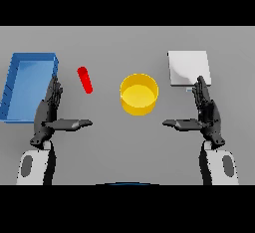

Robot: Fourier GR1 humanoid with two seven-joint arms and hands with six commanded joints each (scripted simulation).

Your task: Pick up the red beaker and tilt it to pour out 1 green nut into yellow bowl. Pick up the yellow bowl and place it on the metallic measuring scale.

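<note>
Even, soft light on the grey table (124,147); faint shadows, no glare.

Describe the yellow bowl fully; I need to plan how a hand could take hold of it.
The yellow bowl is a round, straight-walled, open-topped container of plain bright yellow, standing upright on the grey table, about midway between the two hands. Its inside looks empty, with no nut visible. Nothing touches it: the red beaker lies apart to its left, the metallic scale apart to its right.

A blue tray (20,85) lies at the far left of the grey table (109,142), slightly skewed.
</note>
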